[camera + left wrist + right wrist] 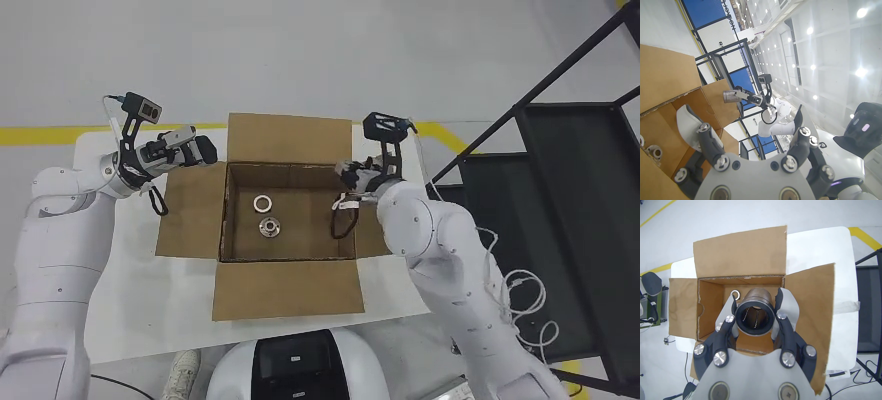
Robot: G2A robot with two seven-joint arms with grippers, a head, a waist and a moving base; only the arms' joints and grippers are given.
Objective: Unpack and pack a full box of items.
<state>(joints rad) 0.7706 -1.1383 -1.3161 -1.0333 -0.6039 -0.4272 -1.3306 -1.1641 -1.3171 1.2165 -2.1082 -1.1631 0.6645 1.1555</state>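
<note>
Two small parts (267,215) lie in the box (226,215); the right gripper (755,294), clamped on the cylinder (757,303), should keep it off the walls; the left gripper (742,112) is wide, empty.

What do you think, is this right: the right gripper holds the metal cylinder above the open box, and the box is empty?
Not quite. The right gripper does hold the metal cylinder above the open box, but the box is not empty: the top view shows a metal ring and a flanged part on its floor.
</note>
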